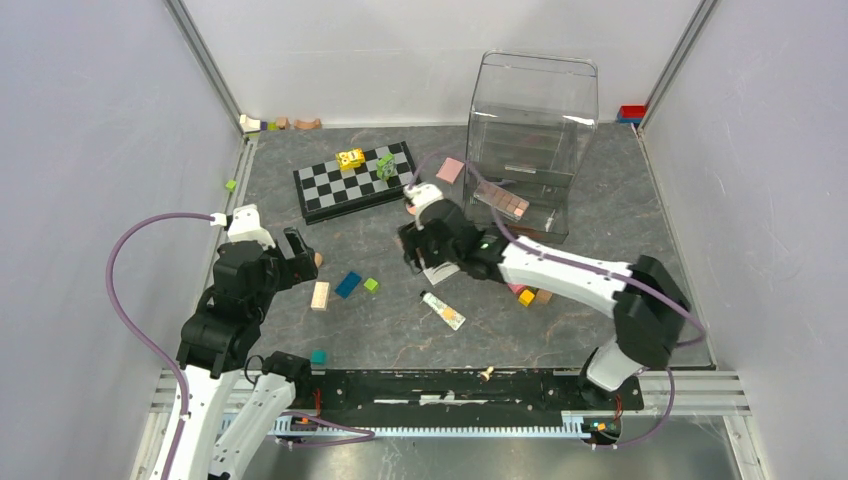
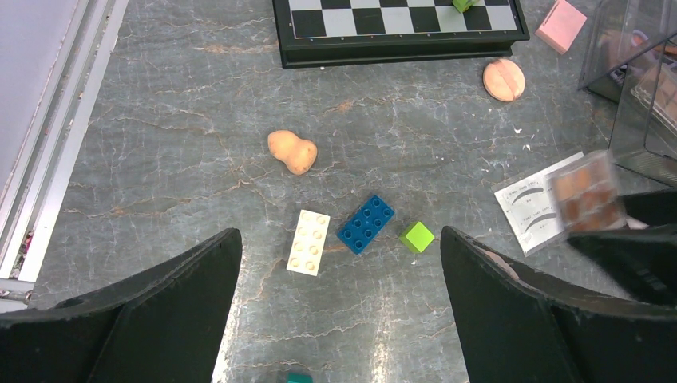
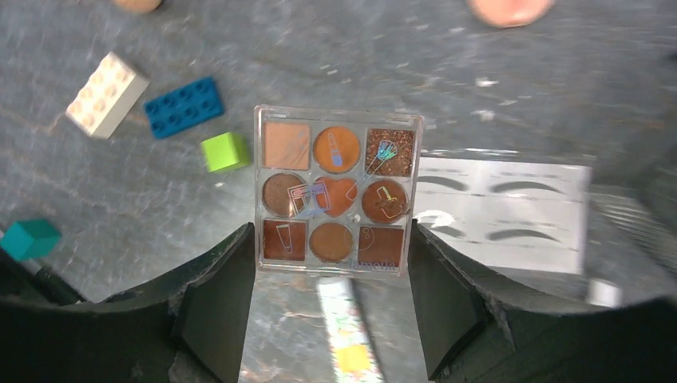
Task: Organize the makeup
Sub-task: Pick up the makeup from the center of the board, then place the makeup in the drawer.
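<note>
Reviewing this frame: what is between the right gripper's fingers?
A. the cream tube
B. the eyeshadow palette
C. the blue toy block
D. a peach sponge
B: in the right wrist view, the eyeshadow palette sits between the fingers of the right gripper, with its side edges against both of them, in front of the white card.

Left arm sitting folded at near left, left gripper hanging with jaws gaping wide, right arm stretching leftward across centre, right gripper slanting down to the left, pinching eyeshadow palette by its side edges.
</note>
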Controlling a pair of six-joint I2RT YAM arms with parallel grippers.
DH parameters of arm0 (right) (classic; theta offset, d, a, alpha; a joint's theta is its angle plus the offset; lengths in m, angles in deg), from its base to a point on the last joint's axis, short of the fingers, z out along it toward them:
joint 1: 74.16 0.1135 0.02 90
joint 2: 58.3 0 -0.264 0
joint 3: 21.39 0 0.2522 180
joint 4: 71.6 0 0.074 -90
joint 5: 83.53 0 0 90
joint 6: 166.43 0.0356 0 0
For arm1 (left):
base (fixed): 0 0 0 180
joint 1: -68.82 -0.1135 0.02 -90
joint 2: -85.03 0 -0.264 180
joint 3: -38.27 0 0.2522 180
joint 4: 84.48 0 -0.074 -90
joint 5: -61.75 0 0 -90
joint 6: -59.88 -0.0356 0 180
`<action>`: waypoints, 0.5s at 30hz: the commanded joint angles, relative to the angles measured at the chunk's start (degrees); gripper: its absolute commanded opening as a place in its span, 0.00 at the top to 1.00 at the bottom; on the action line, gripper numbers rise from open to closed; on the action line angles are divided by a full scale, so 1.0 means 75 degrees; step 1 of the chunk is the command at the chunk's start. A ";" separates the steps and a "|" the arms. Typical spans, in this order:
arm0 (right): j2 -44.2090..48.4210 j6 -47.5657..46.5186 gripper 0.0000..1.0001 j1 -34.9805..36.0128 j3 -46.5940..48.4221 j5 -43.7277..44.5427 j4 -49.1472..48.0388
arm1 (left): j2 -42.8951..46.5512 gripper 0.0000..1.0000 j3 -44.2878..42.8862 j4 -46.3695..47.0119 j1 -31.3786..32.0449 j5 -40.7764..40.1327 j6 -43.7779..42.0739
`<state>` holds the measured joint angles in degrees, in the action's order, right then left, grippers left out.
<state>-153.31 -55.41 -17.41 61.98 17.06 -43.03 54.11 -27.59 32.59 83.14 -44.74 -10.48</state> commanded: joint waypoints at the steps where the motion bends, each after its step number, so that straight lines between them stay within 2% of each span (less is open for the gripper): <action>1: 0.1063 -0.0154 0.38 -0.1002 -0.0734 0.0300 0.0051 | -0.0024 0.00 0.0026 0.0274 -0.0035 -0.0108 0.0042; 8: 0.2203 -0.0606 0.40 -0.2821 -0.1567 0.0856 0.0254 | -0.0005 0.00 0.0032 0.0274 -0.0035 -0.0089 0.0038; 15: 0.2241 -0.0784 0.40 -0.4374 -0.1652 0.0618 0.0311 | 0.0009 0.00 0.0032 0.0274 -0.0035 -0.0107 0.0039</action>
<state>-137.96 -59.83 -45.63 49.82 21.81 -39.84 54.09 -27.59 32.59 83.14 -44.74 -10.51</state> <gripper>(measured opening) 0.698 0.997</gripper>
